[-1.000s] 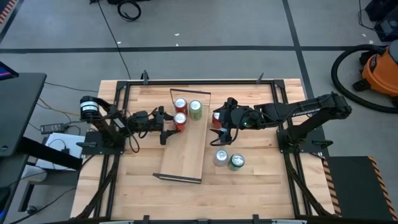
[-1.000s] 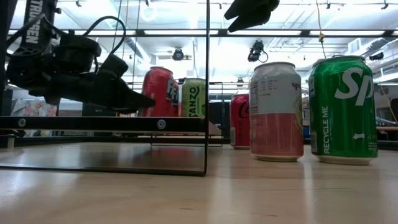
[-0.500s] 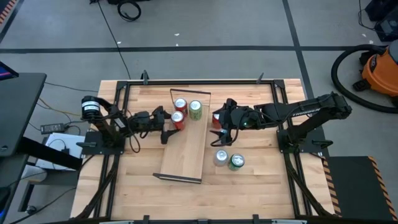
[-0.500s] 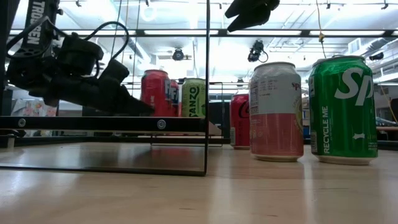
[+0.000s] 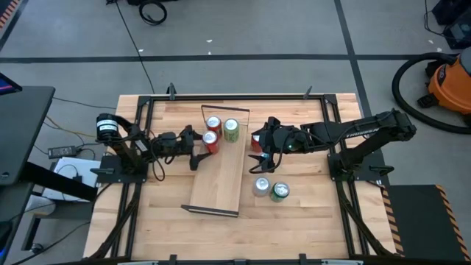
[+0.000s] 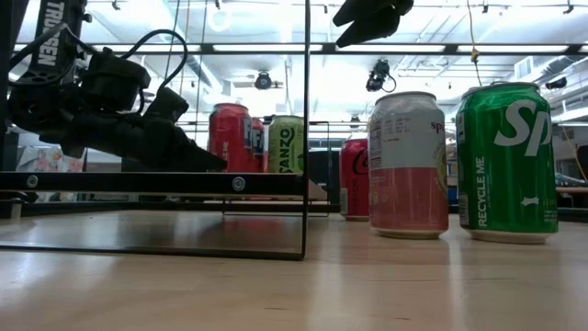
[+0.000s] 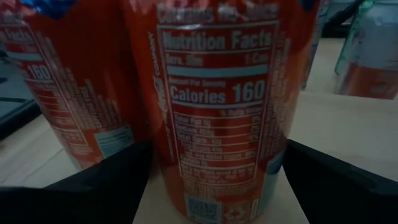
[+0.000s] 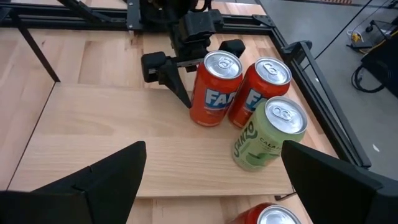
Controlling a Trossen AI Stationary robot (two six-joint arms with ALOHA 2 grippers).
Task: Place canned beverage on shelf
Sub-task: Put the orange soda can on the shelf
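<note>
The shelf (image 5: pixel 217 180) is a light-wood board with dark rod frames, lying down the middle of the table. At its far end stand an orange-red can (image 5: pixel 213 123) and a green can (image 5: pixel 231 129). My left gripper (image 5: pixel 200 145) is open around a second orange-red can (image 5: pixel 210 139), which stands on the board beside them. My right gripper (image 5: pixel 262 153) is open and empty, hovering above a red can (image 5: pixel 255 140) that stands on the table right of the shelf. My left gripper has the second orange-red can's side wall (image 7: pixel 163 168) low down between its two fingers (image 7: pixel 106 180). The fingers come level from the table's left side. The can is upright, with its base on the shelf board (image 8: pixel 124 137).
A pink-and-white can (image 5: pixel 260 185) and a green can (image 5: pixel 279 191) stand on the table right of the shelf, nearer the front. The shelf's near rod frame (image 6: pixel 305 129) stands upright. The near half of the board is bare.
My left gripper has moved the orange-red can a little toward the table's far left, closer to the other orange-red can, and has gone down slightly. The can stays upright. For the last half second it has kept still.
</note>
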